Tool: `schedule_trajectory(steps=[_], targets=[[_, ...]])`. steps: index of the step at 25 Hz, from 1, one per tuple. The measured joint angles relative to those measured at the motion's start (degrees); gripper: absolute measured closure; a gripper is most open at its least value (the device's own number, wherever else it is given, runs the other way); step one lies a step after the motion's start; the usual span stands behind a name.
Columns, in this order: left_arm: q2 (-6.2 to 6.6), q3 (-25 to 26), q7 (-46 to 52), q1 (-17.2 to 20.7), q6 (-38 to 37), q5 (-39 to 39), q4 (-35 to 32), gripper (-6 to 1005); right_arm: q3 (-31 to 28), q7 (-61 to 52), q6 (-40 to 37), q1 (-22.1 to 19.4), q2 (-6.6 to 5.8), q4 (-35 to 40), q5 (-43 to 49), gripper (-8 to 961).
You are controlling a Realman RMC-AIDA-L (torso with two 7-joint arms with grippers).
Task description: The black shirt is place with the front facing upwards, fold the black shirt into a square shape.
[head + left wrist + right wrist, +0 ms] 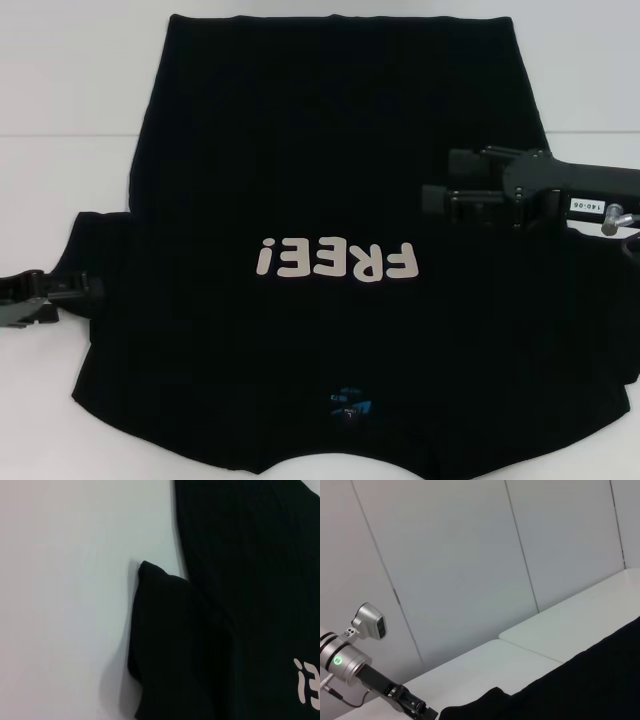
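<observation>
Black shirt (330, 180) flat, left hand (85, 290) at sleeve (right hand (435, 198) above)

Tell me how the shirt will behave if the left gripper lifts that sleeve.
Probably floppy: the shirt lies flat, its sleeve already bunched. Likely light, so the left gripper may drag the whole body across the smooth table.

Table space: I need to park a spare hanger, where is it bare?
Bare table lies left of the shirt, above the left hand, and right of it beyond the right hand. The middle is all shirt.
</observation>
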State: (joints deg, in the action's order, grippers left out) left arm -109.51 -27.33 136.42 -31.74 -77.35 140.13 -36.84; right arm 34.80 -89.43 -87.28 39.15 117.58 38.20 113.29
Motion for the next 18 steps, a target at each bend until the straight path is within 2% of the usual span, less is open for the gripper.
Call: schedule_trajectory(steps=[18], targets=[[-0.07, -0.4, -0.1, -0.8, 1.6, 0.9, 1.6, 69, -0.7, 0.2, 0.0, -0.3, -0.08, -0.3, -0.1, 36]])
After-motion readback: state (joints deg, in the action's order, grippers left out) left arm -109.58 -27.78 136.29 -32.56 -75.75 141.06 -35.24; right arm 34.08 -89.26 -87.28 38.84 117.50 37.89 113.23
